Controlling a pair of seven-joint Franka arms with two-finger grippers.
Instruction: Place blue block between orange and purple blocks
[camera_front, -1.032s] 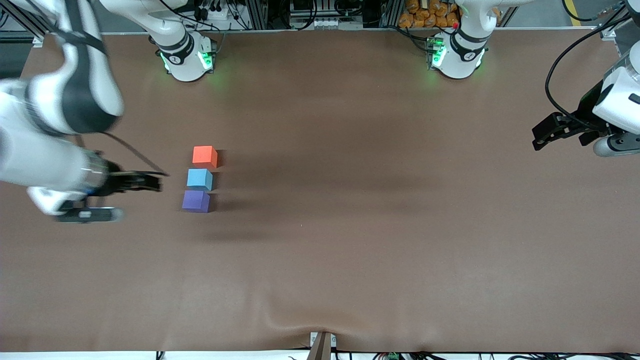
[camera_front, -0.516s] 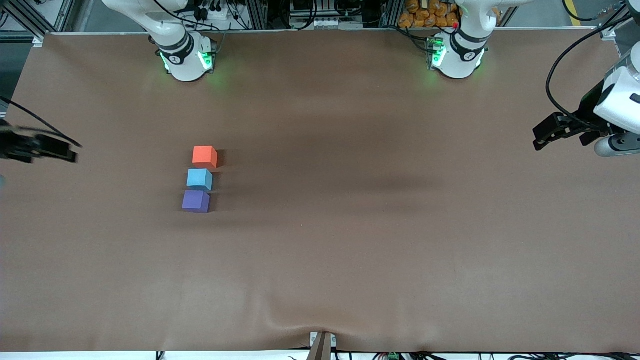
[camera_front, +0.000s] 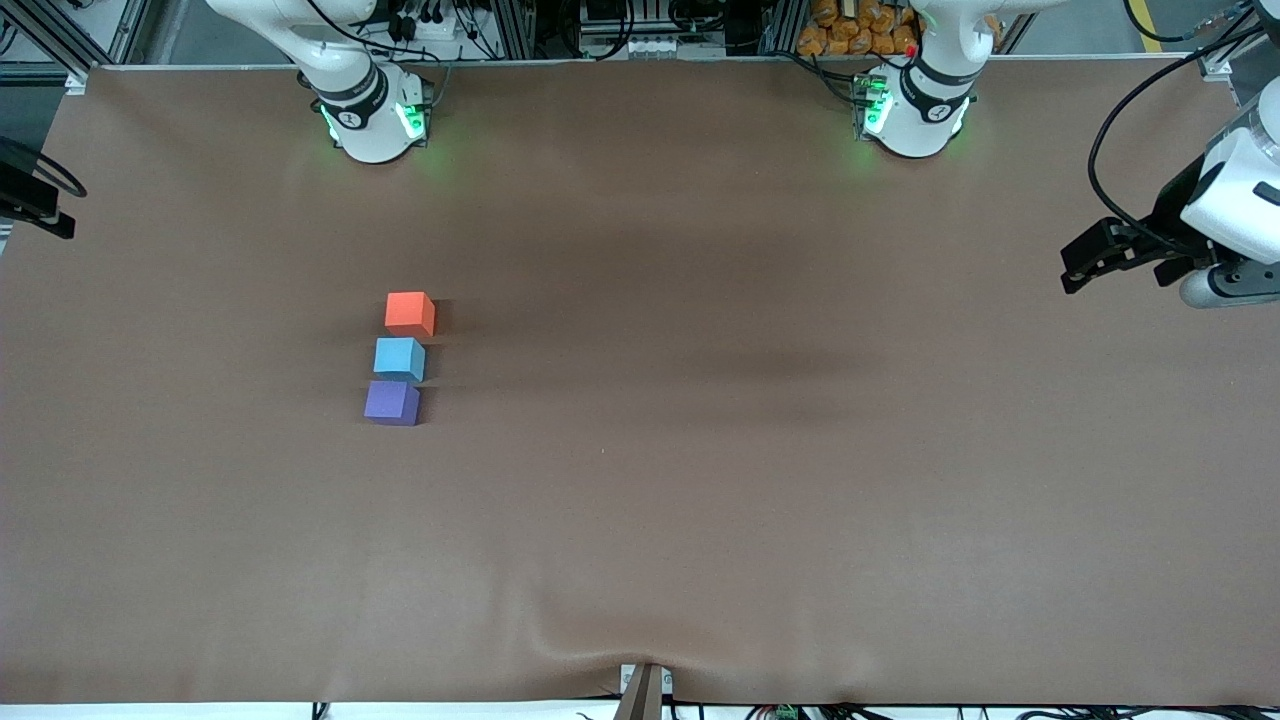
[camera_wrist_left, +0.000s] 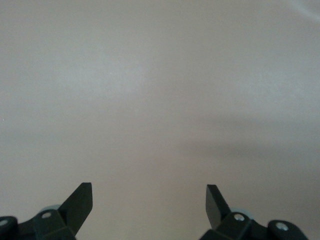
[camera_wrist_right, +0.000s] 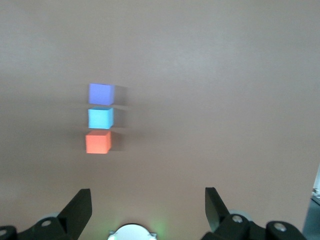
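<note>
Three small cubes stand in a tight row on the brown table. The blue block (camera_front: 400, 358) sits between the orange block (camera_front: 410, 312) and the purple block (camera_front: 392, 402), which is the nearest to the front camera. The right wrist view shows the same row: purple (camera_wrist_right: 101, 93), blue (camera_wrist_right: 100, 118), orange (camera_wrist_right: 98, 141). My right gripper (camera_wrist_right: 148, 192) is open and empty, high and well away from the cubes at the right arm's end of the table. Over the left arm's end, my left gripper (camera_front: 1072, 268) hangs open and empty above bare table (camera_wrist_left: 160, 100).
The two arm bases (camera_front: 372, 115) (camera_front: 912, 110) stand along the table's edge farthest from the front camera. A dark part of the right arm (camera_front: 35, 205) shows at the table's edge. The brown cover ripples near a bracket (camera_front: 643, 690).
My right arm has pulled back from beside the cubes to the table's edge at its own end. The left gripper has shifted slightly. The three cubes have not moved.
</note>
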